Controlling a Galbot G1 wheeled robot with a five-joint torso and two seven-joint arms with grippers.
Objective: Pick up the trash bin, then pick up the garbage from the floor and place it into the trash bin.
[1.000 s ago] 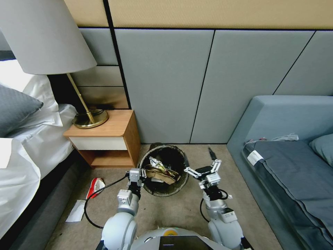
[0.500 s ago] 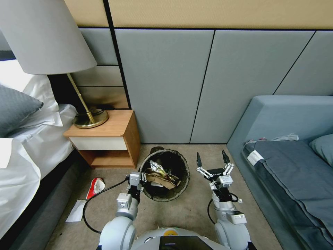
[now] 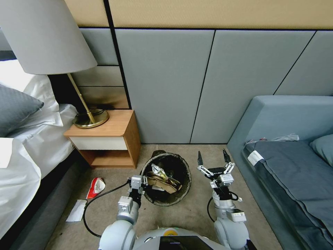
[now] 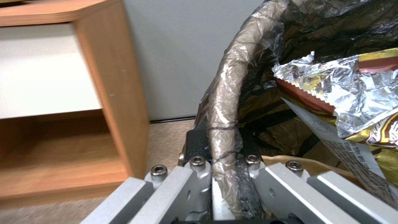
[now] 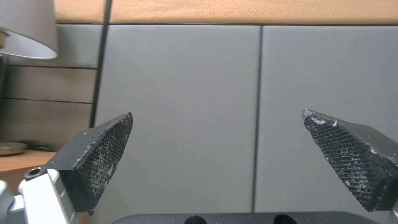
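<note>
The trash bin (image 3: pixel 176 162), lined with a black bag, hangs tilted above the carpet in front of me. My left gripper (image 3: pixel 143 181) is shut on its near left rim; in the left wrist view the fingers (image 4: pixel 195 146) clamp the bag-covered rim (image 4: pixel 224 102). Inside lie a yellow-and-silver snack wrapper (image 3: pixel 157 171) (image 4: pixel 344 90) and a tan paper bag (image 3: pixel 165 180). A red-and-white crushed carton (image 3: pixel 95 186) and a white paper (image 3: pixel 76 210) lie on the floor to the left. My right gripper (image 3: pixel 212 159) (image 5: pixel 226 155) is open and empty, right of the bin, pointing at the wall.
A wooden nightstand (image 3: pixel 107 139) with a brass lamp (image 3: pixel 89 118) stands left of the bin, and a bed (image 3: pixel 24 152) lies further left. A grey sofa (image 3: pixel 288 166) lines the right side. A padded wall (image 3: pixel 208 86) closes the back.
My right gripper swung from the bin's right rim further right and now points its open fingers at the wall. The bin shifted slightly with my left gripper.
</note>
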